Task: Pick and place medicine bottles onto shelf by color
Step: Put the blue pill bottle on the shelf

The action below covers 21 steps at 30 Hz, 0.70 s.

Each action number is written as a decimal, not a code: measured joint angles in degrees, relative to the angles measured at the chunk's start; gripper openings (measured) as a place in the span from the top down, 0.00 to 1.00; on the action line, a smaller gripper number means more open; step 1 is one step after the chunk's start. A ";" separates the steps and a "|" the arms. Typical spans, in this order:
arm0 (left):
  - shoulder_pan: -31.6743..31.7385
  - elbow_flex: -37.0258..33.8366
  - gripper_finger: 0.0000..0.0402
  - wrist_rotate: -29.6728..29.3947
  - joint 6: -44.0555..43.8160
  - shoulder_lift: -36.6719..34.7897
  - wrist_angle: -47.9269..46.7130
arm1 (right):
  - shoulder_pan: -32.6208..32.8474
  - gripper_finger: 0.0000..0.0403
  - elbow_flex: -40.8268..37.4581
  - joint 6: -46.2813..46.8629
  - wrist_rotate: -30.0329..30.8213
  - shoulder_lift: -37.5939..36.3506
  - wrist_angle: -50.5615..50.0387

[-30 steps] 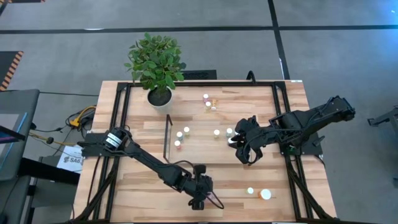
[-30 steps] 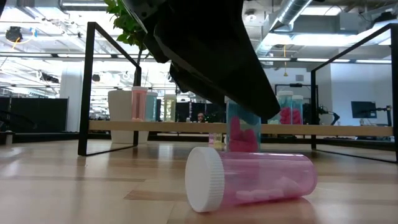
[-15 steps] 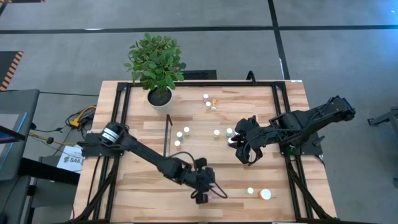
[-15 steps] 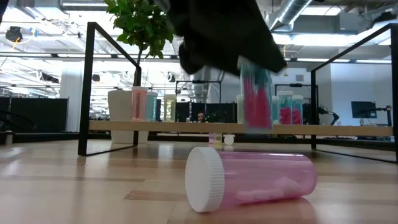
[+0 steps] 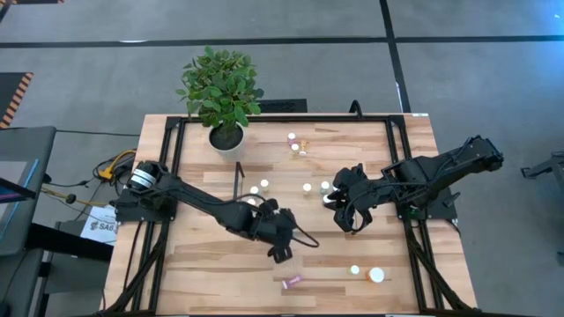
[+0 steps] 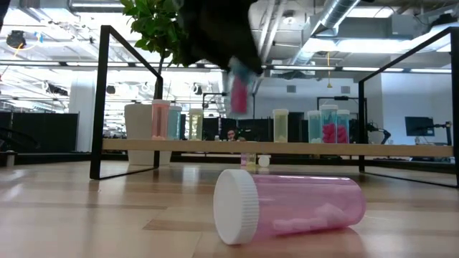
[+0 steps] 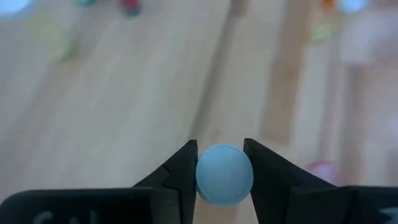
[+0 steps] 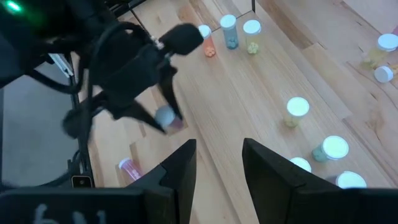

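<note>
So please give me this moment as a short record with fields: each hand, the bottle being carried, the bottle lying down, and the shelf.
left hand: shut on teal bottle, raised above the table
teal bottle: white cap, pink contents, clear of the table
right hand: fingers apart, holding nothing, above the table's right part
pink bottle: on its side on the table, white cap on
shelf: several bottles upright on it

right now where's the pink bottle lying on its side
In the high view the pink bottle lies near the table's front edge, left of two upright bottles, just in front of the left tool.
</note>
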 joint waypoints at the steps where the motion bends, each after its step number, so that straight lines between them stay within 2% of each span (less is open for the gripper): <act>1: 0.00 0.00 0.75 -0.95 -0.30 0.02 -1.52 | 0.00 0.62 0.00 0.00 0.00 0.00 0.01; 5: 0.02 0.00 0.75 -2.99 -0.73 0.02 -5.86 | 0.00 0.62 0.00 0.00 0.00 0.00 0.00; 9: 0.43 0.00 0.75 -3.94 2.40 0.02 -9.69 | 0.00 0.62 0.00 0.00 0.00 0.00 0.00; 16: 4.03 0.00 0.75 0.95 14.25 -0.07 -13.99 | 0.00 0.62 0.00 0.00 0.01 0.00 0.00; 21: 7.90 -0.02 0.75 7.19 26.16 -1.03 -13.83 | 0.00 0.62 0.00 0.00 0.01 0.00 -0.01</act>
